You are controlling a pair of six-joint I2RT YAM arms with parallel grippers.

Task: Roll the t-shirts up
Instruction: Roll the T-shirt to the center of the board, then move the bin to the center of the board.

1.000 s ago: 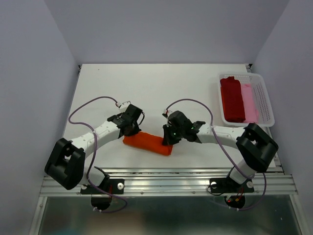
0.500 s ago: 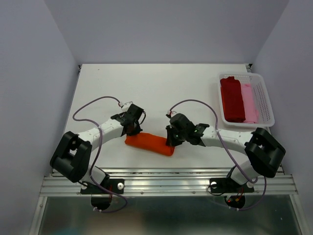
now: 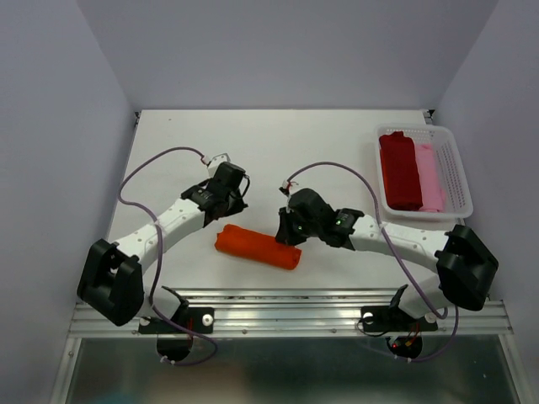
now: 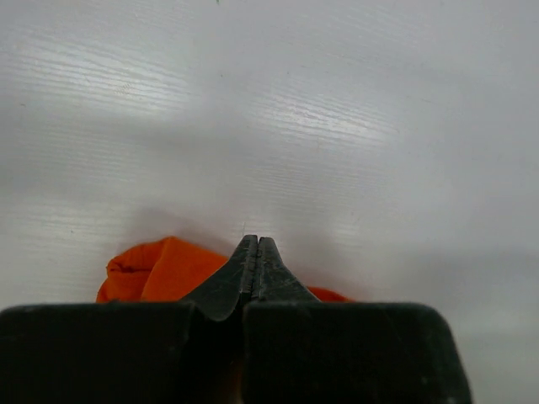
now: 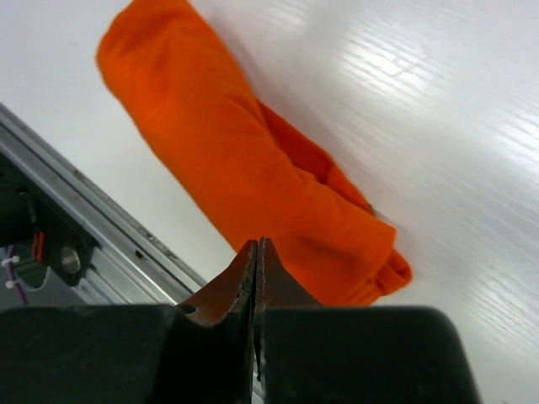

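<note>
- We read no text, label, brand, number or sign in any of the three views.
- orange t-shirt (image 5: 253, 185): plain cloth, and we see no print on it.
- white connector (image 3: 221, 158) on the left arm's cable: it's too small for us to tell whether it carries any marking.

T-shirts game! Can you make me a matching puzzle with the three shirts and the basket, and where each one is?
Things:
1. orange t-shirt
2. dark red t-shirt
3. pink t-shirt
4. basket

Places:
A. at the right edge of the table
B. rolled up, lying on the bare table
C. in the basket, on the side nearer the table's middle
D. in the basket, on the outer side

Pairs: 1-B, 2-C, 3-D, 4-A
</note>
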